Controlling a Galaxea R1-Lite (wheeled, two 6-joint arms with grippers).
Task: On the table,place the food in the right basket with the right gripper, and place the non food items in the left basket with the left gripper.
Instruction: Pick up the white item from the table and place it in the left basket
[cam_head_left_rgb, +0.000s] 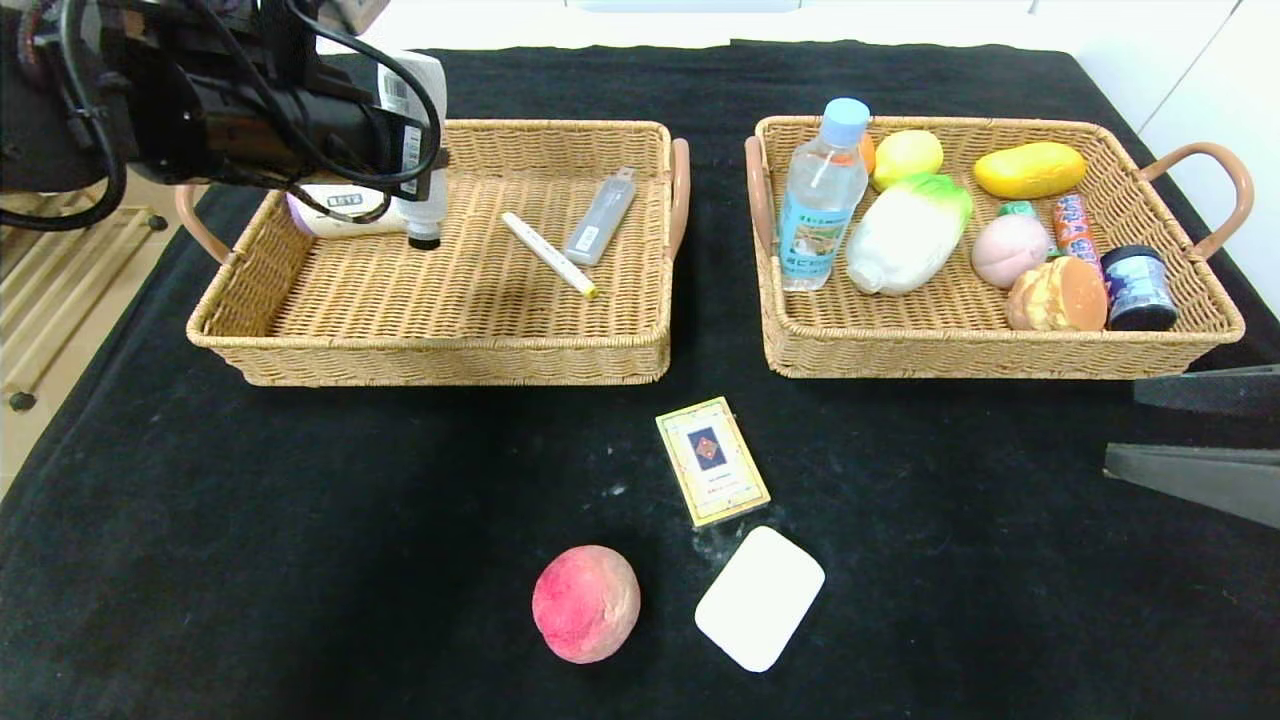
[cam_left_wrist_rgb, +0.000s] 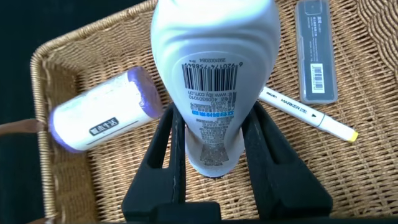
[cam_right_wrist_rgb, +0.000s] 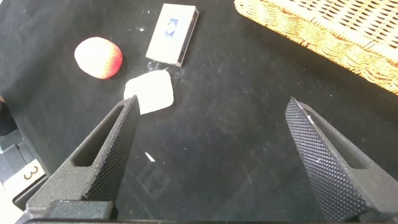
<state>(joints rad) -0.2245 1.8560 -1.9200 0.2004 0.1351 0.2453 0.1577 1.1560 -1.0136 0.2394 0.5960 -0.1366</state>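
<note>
Peach and white pad nearest, on worktop; card box just behind pad. Left gripper above left basket, jaws closed around white slim bottle, brush tip down, likely for release inside. Right gripper at worktop's right edge, jaws wide apart, empty. Right basket already has water bottle and pink bun. Left to sort: peach, box, pad.
</note>
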